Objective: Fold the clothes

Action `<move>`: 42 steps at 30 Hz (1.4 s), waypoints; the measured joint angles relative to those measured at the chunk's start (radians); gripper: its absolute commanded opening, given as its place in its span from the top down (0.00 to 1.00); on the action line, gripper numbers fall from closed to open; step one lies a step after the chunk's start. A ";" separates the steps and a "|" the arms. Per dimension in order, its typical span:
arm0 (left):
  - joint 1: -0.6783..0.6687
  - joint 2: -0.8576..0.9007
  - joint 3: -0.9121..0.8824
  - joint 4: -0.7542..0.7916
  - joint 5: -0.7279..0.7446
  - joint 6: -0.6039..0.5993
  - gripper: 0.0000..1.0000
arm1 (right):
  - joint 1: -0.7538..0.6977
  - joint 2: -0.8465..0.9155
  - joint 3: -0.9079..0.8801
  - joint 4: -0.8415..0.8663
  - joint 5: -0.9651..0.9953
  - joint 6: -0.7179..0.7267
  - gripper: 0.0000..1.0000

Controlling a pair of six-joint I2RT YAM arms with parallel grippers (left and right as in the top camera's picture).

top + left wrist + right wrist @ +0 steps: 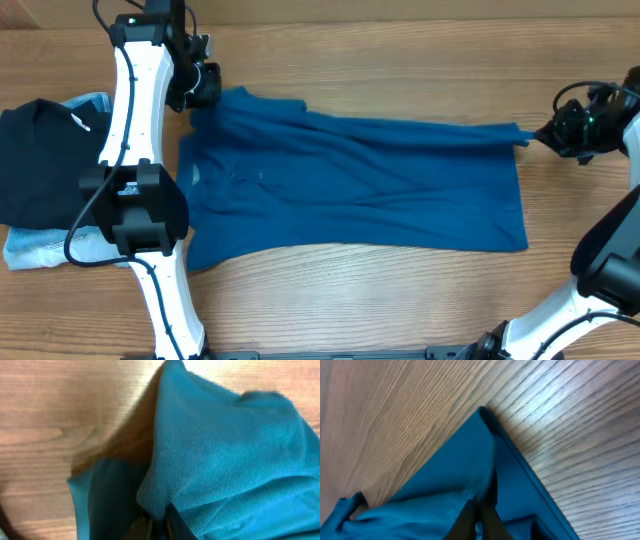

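The teal-blue garment (350,185) lies spread lengthwise across the wooden table, its far edge pulled taut between the two arms. My left gripper (203,88) is shut on the garment's far left corner; the left wrist view shows the fabric (225,455) bunched and pinched at the fingers (156,522). My right gripper (548,133) is shut on the garment's far right corner; the right wrist view shows the cloth (455,485) gripped between the closed fingers (480,512), with a pointed corner lifted off the table.
A black folded garment (40,160) lies on light blue jeans (40,248) at the left edge, beside the left arm's base (135,205). Bare wood runs along the front and back of the table.
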 measured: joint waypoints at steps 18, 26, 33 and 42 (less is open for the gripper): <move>0.000 0.000 0.000 -0.232 0.070 -0.003 0.85 | -0.106 -0.001 0.000 -0.190 0.064 0.051 0.96; 0.000 0.000 0.000 -0.273 0.045 -0.003 0.82 | -0.040 -0.001 0.000 -0.228 0.127 0.014 0.96; 0.000 0.000 0.000 -0.235 0.045 -0.003 0.80 | 0.003 -0.001 0.000 -0.252 0.229 0.006 0.96; -0.014 0.000 -0.042 -0.195 0.046 0.013 0.38 | 0.003 -0.001 -0.004 -0.237 0.255 0.000 0.88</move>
